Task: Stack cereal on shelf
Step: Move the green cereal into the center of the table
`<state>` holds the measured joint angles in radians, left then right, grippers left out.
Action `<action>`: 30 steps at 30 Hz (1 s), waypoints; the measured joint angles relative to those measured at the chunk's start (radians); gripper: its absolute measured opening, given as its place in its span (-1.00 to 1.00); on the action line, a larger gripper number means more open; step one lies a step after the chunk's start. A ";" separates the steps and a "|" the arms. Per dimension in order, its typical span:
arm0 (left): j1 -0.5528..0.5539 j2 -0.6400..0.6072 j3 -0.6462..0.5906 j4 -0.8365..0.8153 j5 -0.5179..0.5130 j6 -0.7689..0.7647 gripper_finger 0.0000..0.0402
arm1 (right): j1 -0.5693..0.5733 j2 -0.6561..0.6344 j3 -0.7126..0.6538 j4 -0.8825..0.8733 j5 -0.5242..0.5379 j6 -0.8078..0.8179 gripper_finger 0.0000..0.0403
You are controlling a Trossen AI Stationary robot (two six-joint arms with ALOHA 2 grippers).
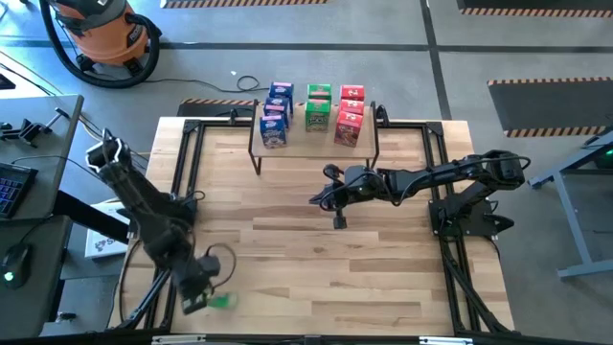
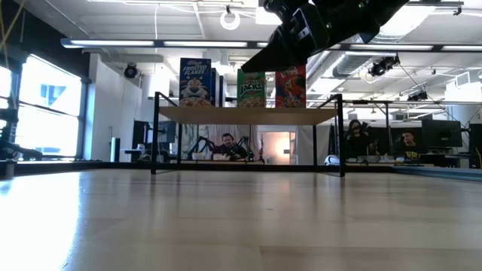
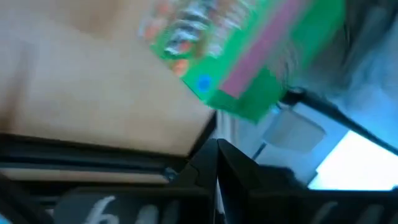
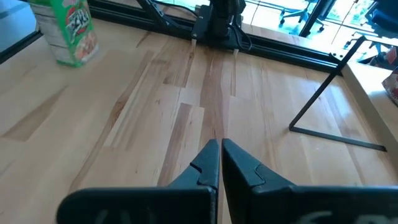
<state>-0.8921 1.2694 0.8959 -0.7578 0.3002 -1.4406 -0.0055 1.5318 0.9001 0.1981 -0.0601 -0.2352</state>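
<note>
I'm seeing the table (image 1: 316, 249) mostly bare, with the shelf (image 1: 316, 144) standing at its far edge. Cereal is sitting on the shelf in three rows: blue boxes (image 1: 277, 113) left, green boxes (image 1: 318, 105) middle, red boxes (image 1: 350, 113) right. One last green box (image 1: 220, 301) is standing at the near left corner of the table. The left gripper (image 1: 198, 295) is hovering just beside that box, fingers narrowed to almost touching, holding nothing. The right gripper (image 1: 337, 218) is hanging mid-table, near side of the shelf, fingers pressed together and empty.
</note>
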 joint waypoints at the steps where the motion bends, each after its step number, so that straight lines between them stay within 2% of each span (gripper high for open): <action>1: -0.024 0.010 -0.002 0.034 -0.007 -0.021 -1.00 | 0.000 0.000 0.000 -0.003 0.000 0.000 -1.00; 6: -0.102 0.042 -0.081 0.318 -0.190 -0.096 -1.00 | 0.000 0.000 0.000 -0.009 0.000 0.000 -1.00; 9: -0.117 0.073 -0.129 0.423 -0.271 -0.118 -1.00 | 0.000 0.000 0.000 -0.010 0.000 0.000 -1.00; 14: -0.110 0.136 -0.143 0.433 -0.369 -0.055 -1.00 | 0.000 0.000 0.000 -0.015 0.000 0.000 -1.00; 18: -0.078 0.165 -0.143 0.418 -0.496 0.004 -1.00 | 0.000 0.000 0.000 -0.015 0.000 0.010 -1.00; 25: 0.000 0.206 -0.143 0.390 -0.710 0.101 -1.00 | 0.000 0.000 0.000 -0.022 0.000 0.022 -1.00; 30: 0.085 0.238 -0.143 0.415 -0.815 0.224 -1.00 | 0.000 0.000 0.000 -0.021 0.000 0.077 -1.00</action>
<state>-0.8071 1.5072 0.7525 -0.3432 -0.5147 -1.2166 -0.0055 1.5318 0.9005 0.1768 -0.0601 -0.1581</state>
